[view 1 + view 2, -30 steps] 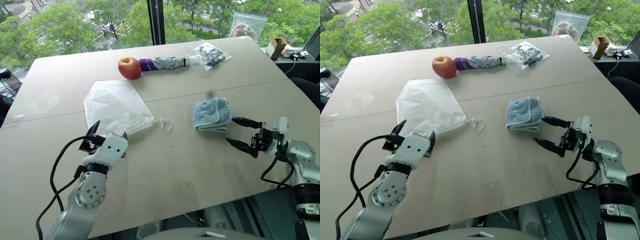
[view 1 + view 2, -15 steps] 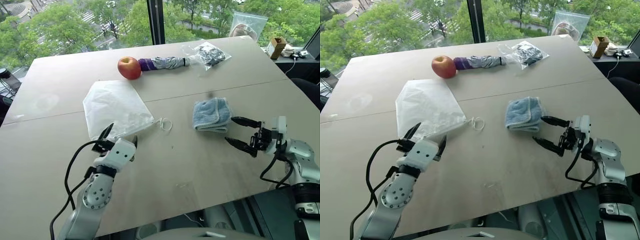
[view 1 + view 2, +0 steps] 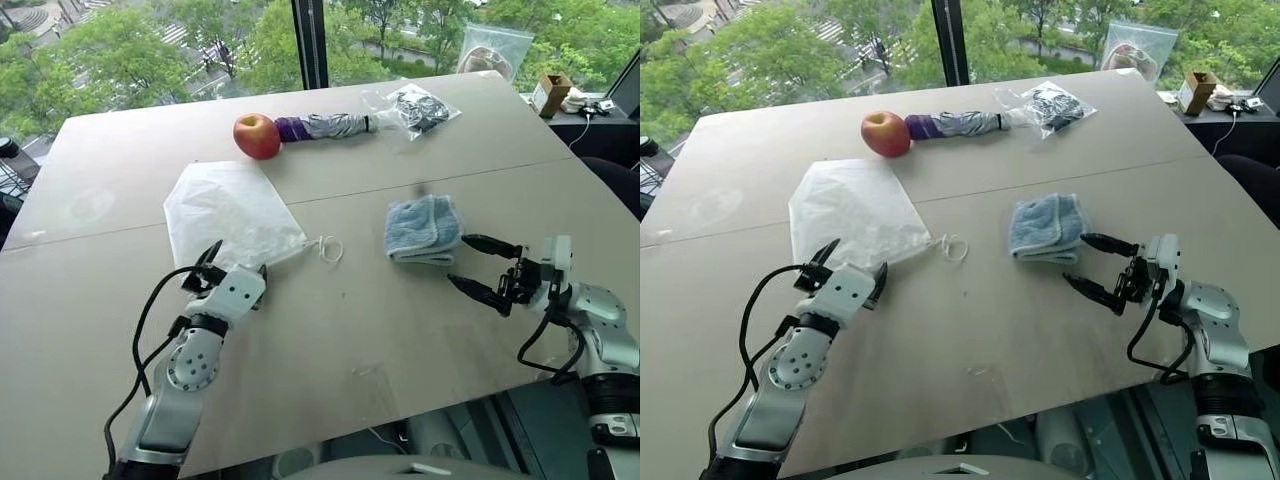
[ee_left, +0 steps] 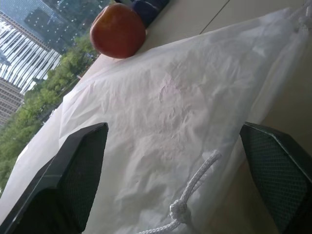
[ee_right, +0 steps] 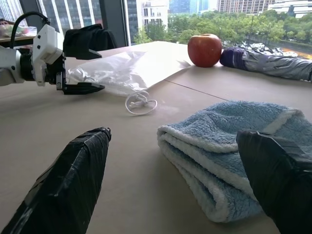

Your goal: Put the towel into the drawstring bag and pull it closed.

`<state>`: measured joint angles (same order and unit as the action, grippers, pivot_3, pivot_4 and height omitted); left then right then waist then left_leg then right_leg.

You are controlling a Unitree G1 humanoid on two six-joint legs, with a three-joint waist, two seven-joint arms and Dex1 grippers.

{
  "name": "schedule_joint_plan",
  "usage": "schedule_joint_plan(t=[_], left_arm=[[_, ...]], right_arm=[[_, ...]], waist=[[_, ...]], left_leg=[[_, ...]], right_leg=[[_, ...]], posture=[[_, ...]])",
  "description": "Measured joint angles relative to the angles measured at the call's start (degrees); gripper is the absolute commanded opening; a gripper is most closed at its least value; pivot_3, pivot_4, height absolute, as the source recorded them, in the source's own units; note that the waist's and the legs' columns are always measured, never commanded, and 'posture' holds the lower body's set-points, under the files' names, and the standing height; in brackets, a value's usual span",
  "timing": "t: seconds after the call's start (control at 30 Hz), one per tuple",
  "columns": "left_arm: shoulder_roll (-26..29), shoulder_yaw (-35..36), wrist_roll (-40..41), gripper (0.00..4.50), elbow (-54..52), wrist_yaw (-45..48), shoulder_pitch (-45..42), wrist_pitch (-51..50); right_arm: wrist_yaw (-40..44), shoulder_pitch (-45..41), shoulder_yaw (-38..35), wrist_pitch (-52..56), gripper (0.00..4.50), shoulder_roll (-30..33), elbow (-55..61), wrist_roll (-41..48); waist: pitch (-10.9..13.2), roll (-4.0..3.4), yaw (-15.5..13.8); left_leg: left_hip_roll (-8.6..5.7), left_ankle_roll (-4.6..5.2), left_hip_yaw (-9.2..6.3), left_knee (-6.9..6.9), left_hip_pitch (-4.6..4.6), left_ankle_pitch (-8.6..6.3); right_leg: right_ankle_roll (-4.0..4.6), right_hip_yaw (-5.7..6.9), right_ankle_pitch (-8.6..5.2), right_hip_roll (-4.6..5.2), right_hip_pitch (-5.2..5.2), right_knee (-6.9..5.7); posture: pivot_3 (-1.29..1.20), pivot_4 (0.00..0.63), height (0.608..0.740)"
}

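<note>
The towel (image 3: 424, 229) is seen folded on the desk (image 3: 400, 330), at about three o'clock from the drawstring bag (image 3: 230, 215) and well apart from it; it can be judged soft, light and thick at its fold, so a pinch over the rolled edge nearest the right gripper (image 3: 478, 268) would likely hold best. The bag lies flat, and its thin fabric is expected to be limp and slippery, best taken at the mouth hem beside the looped cords (image 3: 330, 248) at its four o'clock corner. The fingers of the right gripper are spread wide, holding nothing, just short of the towel. Those of the left gripper (image 3: 233, 261) are likewise spread wide and empty at the bag's six o'clock edge. Whether the bag's mouth is already parted cannot be made out, and how many layers the towel is folded into is hidden.
</note>
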<state>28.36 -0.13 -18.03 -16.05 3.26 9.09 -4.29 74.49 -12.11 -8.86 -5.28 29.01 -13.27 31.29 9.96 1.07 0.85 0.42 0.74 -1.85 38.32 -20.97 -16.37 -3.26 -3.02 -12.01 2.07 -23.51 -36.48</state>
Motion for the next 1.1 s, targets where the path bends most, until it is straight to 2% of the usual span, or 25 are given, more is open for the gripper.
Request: schedule_joint_plan(t=[0.13,0.27,0.3,0.33,0.47,0.5,0.7,0.87,0.93,1.03,1.1], left_arm=[[-0.25,0.03,-0.46,4.40,2.57,0.25,-2.44,0.68],[-0.26,0.13,-0.65,3.49,4.30,0.24,-3.59,1.23],[-0.28,0.18,-0.81,2.87,5.15,0.23,-3.74,1.29],[-0.46,0.20,-0.88,2.54,5.79,0.22,-4.24,1.50],[-0.49,1.32,-0.85,0.78,6.42,0.28,-5.86,1.61],[-0.49,1.84,-0.82,0.16,6.43,0.34,-6.17,1.65],[-0.90,2.60,0.13,0.07,6.25,1.98,-7.97,0.37],[-1.88,4.13,2.72,0.07,1.22,4.64,-13.11,-4.57],[-1.95,4.38,3.89,0.07,-0.28,6.05,-15.66,-7.59],[-2.83,4.58,6.40,0.07,-2.93,8.50,-23.25,-15.07],[-3.09,4.67,7.09,0.07,-4.14,8.99,-25.83,-17.88]], right_arm=[[-0.97,0.01,0.00,-0.03,4.42,-0.06,0.53,-0.58],[-1.30,0.01,0.00,-0.04,4.50,-0.06,1.04,-0.76],[-1.35,0.02,0.00,-0.04,4.50,-0.05,1.05,-0.84],[-1.44,0.01,0.00,-0.04,4.50,-0.05,1.05,-1.07],[-1.62,-0.02,0.01,-0.04,4.50,-0.05,1.05,-1.31],[-1.62,-0.04,0.01,-0.04,4.50,-0.05,1.05,-1.45],[-1.63,-0.25,0.03,-0.03,4.50,-0.07,1.05,-1.63],[-3.45,-1.61,0.62,0.42,4.50,-0.23,2.61,-1.93],[-7.31,-3.13,1.33,0.89,4.50,-0.66,3.27,-4.44],[-19.43,-7.97,3.85,2.82,4.50,-2.13,3.85,-13.00],[-22.23,-8.77,4.63,4.17,4.50,-2.41,4.83,-14.56]], waist=[[0.00,0.00,-0.17],[0.00,0.00,-0.13],[0.00,0.00,-0.12],[0.00,0.00,-0.11],[-0.01,0.00,-0.13],[-0.01,0.00,-0.17],[-0.01,-0.01,-0.22],[-0.01,0.00,-0.14],[-0.01,0.00,0.03],[0.00,0.01,-0.02],[0.00,0.01,-0.03]], left_leg=[[-0.01,0.00,-0.03,0.01,0.01,0.00],[-0.01,0.00,-0.01,0.01,0.03,0.00],[-0.01,0.00,-0.01,0.01,0.03,0.00],[-0.01,0.00,-0.02,0.01,0.03,0.00],[-0.01,0.00,-0.03,0.01,0.03,0.00],[-0.01,0.00,-0.03,0.01,0.03,0.00],[-0.03,0.00,-0.04,0.02,0.02,0.00],[-0.03,-0.01,-0.07,0.03,0.01,0.01],[-0.04,-0.01,-0.04,0.03,0.01,0.01],[-0.17,-0.04,-0.07,0.08,-0.02,0.02],[-0.18,-0.05,-0.09,0.06,-0.02,0.02]], right_leg=[[0.00,0.03,0.00,0.00,0.00,-0.04],[0.00,0.01,0.00,0.01,0.01,-0.06],[0.00,0.01,0.00,0.00,0.00,-0.06],[0.00,0.01,0.00,0.01,0.00,-0.06],[0.00,0.02,0.00,0.02,0.00,-0.08],[0.00,0.02,0.00,0.02,0.01,-0.08],[-0.01,0.03,0.00,0.04,0.00,-0.08],[-0.01,0.05,0.01,0.02,0.00,-0.12],[-0.01,0.02,0.01,0.02,-0.03,-0.19],[-0.01,0.04,0.01,-0.06,-0.08,-0.25],[-0.01,0.05,0.01,-0.07,-0.08,-0.26]], posture=[[0.00,0.150,0.740],[0.00,0.150,0.740],[0.00,0.150,0.740],[0.00,0.150,0.740],[0.00,0.150,0.740],[0.00,0.150,0.740],[0.00,0.150,0.740],[0.00,0.150,0.740],[0.00,0.150,0.740],[0.00,0.150,0.740],[0.00,0.150,0.740]])
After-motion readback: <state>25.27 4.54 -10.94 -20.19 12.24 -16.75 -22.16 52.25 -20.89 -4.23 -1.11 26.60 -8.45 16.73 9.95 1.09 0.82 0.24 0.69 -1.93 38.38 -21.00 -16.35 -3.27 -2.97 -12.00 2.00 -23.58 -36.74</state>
